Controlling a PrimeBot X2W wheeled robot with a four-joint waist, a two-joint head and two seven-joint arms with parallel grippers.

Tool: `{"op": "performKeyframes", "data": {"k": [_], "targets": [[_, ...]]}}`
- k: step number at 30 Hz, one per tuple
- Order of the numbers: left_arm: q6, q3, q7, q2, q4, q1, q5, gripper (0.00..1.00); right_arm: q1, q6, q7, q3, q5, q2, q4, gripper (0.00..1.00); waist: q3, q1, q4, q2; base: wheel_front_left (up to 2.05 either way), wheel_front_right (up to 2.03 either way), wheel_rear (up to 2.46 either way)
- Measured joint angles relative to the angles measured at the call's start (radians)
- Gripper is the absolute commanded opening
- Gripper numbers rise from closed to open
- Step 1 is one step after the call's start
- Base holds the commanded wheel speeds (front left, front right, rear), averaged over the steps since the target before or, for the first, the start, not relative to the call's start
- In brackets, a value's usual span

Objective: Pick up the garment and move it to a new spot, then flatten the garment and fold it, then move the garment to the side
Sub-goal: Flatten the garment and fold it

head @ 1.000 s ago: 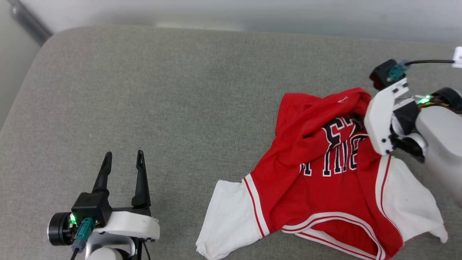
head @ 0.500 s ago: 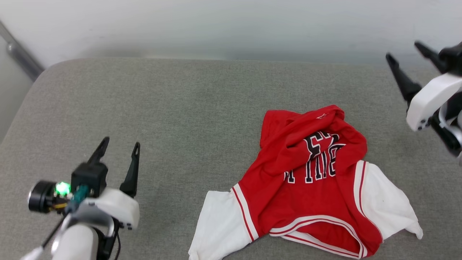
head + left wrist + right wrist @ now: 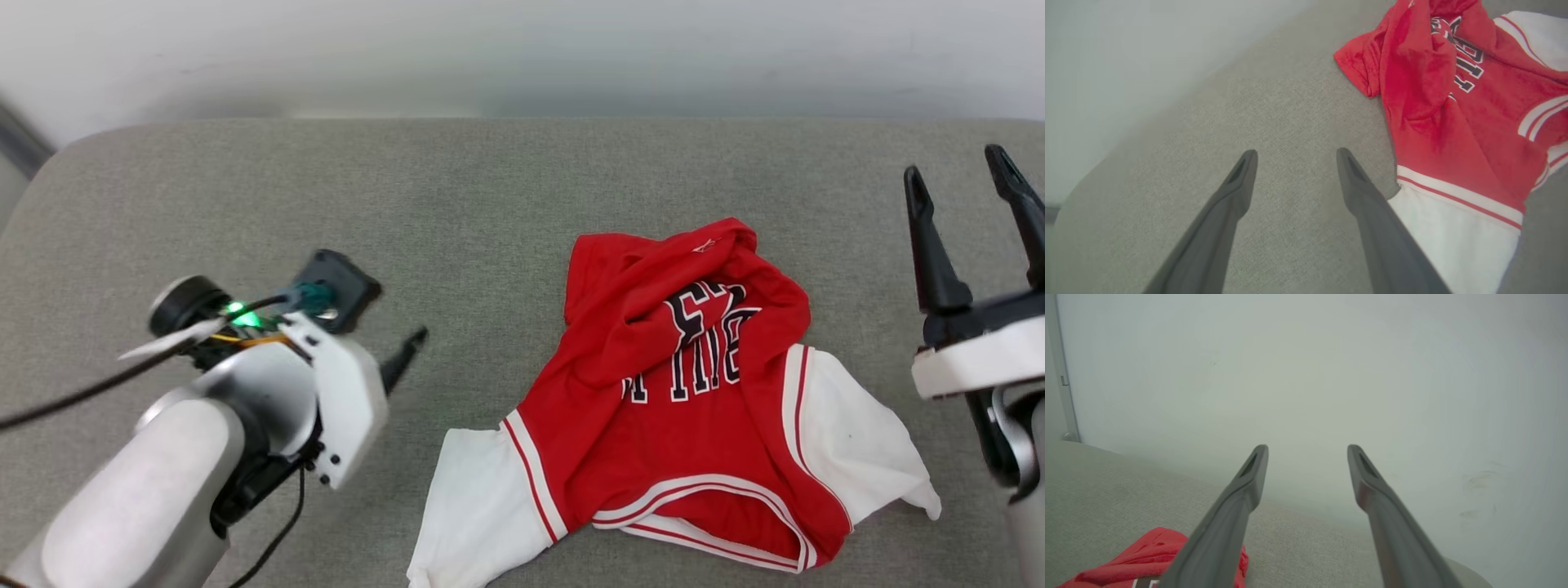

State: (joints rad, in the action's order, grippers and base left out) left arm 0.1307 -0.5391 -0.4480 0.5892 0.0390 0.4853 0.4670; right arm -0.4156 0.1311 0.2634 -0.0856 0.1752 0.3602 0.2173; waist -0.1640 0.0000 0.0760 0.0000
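Head view: the garment (image 3: 678, 445) lies crumpled, its lettering (image 3: 692, 377) partly hidden.

garment (image 3: 678, 425) lettering half hidden by folds; sleeve (image 3: 473, 506) tip cut off at head view's bottom edge

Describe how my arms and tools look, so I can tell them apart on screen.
The left tool and right tool each have two long, dark, tapering fingers, slotted near the tips, on a white wrist shell. The left arm's forearm is rounded and silver-grey, with a black camera block, a teal connector, a green light and a black cable.
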Motion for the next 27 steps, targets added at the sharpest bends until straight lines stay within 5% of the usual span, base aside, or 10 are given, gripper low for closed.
{"op": "performKeyframes", "data": {"k": [8, 17, 27], "targets": [[0.000, -0.352, -0.278, 0.128, 0.053, 0.237, 0.268, 1.00, 0.138, 0.000, -0.040, 0.077, -0.081, -0.083, -0.191, 1.00, -0.027, 0.0000, -0.035, 0.0000, 0.00, 0.00, 0.00], [0.000, -0.676, -0.404, 0.136, -0.029, 0.436, 0.419, 1.00, 0.167, 0.000, -0.063, 0.051, -0.097, -0.110, -0.258, 1.00, -0.078, 0.0000, -0.083, 0.0000, 0.00, 0.00, 0.00], [-0.003, -0.731, -0.512, 0.112, -0.105, 0.411, 0.351, 1.00, 0.149, 0.000, -0.046, 0.013, -0.097, -0.119, -0.235, 1.00, -0.138, 0.0000, -0.135, 0.0000, 0.00, 0.00, 0.00]]}}
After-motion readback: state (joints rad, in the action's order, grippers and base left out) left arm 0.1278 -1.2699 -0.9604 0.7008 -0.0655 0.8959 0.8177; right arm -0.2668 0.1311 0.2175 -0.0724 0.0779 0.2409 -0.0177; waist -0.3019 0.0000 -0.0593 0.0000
